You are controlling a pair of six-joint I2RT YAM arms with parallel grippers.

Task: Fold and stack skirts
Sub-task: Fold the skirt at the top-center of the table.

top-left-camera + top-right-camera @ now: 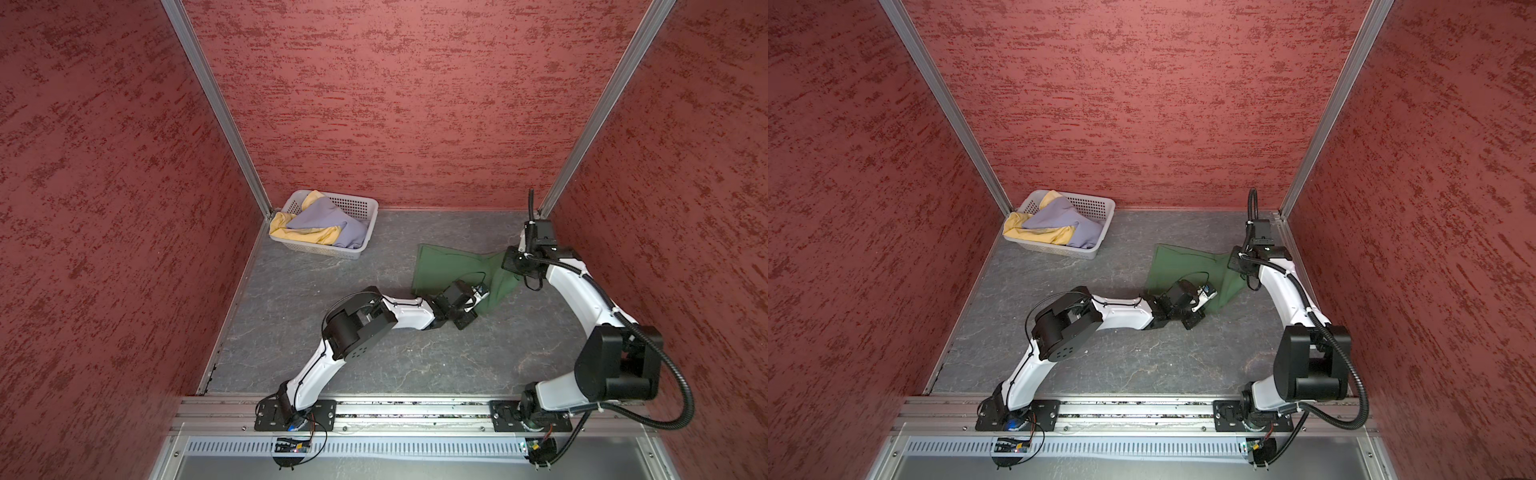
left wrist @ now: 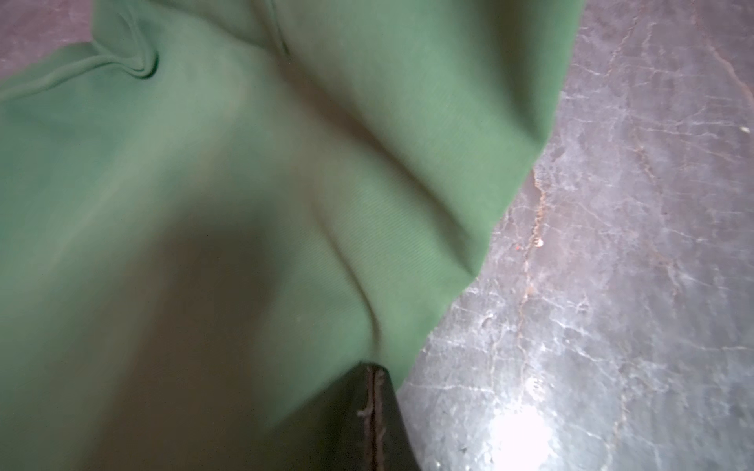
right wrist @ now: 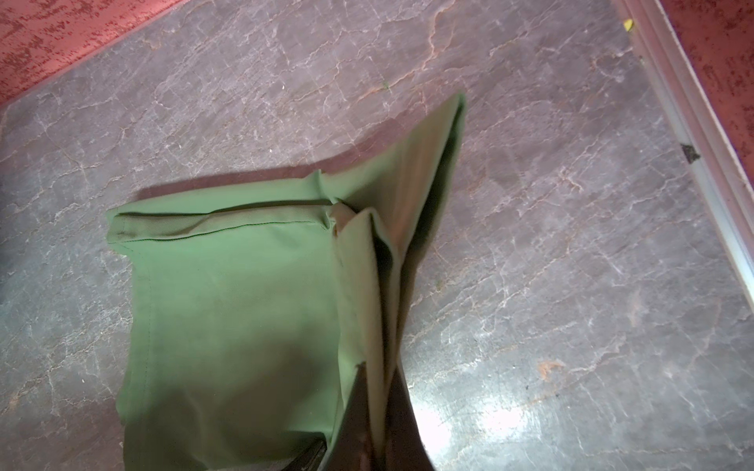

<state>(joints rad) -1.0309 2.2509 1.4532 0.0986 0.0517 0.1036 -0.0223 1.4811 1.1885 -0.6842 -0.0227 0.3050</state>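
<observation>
A dark green skirt (image 1: 451, 266) (image 1: 1179, 266) lies partly spread on the grey table right of centre, its right side pulled up in folds. My left gripper (image 1: 484, 296) (image 1: 1209, 293) is shut on its near edge; in the left wrist view the cloth (image 2: 245, 183) creases toward the closed gripper (image 2: 373, 371). My right gripper (image 1: 510, 266) (image 1: 1234, 264) is shut on the far right corner, and the skirt (image 3: 245, 306) runs between its fingers (image 3: 377, 367). A lavender-grey skirt (image 1: 328, 224) (image 1: 1065, 222) and a yellow skirt (image 1: 282, 226) (image 1: 1017, 227) lie crumpled in the basket.
The white perforated basket (image 1: 361, 206) (image 1: 1098, 204) stands in the back left corner. Red walls close in three sides, with an aluminium post (image 1: 552, 203) just behind the right gripper and a wall strip (image 3: 693, 171) close by. A metal rail (image 1: 415, 409) runs along the front.
</observation>
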